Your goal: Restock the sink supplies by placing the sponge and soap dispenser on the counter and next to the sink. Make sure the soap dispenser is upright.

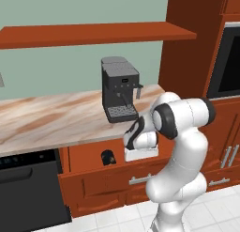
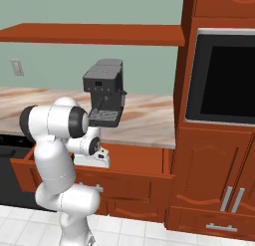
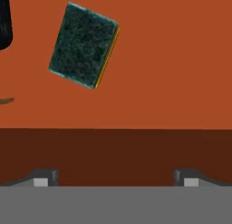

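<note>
The sponge (image 3: 84, 45) lies flat on the red-brown floor of an open drawer (image 1: 89, 153), dark green face up, with a thin yellow edge along one side. My gripper (image 3: 115, 180) hangs above the drawer, pointing down, open and empty, its fingertips (image 3: 43, 180) wide apart and short of the sponge. The black soap dispenser (image 1: 108, 157) sits in the same drawer, left of my hand (image 1: 140, 151); its dark side cuts into the hand view's top left (image 3: 3, 19). The beige marble counter (image 1: 47, 118) runs above the drawer. The sink is out of view.
A black coffee machine (image 1: 119, 88) stands on the counter just behind my hand. A red-brown shelf (image 1: 93, 34) hangs over it. A black dishwasher (image 1: 28, 189) is at the lower left, and a tall cabinet with a dark oven (image 2: 224, 80) closes the right.
</note>
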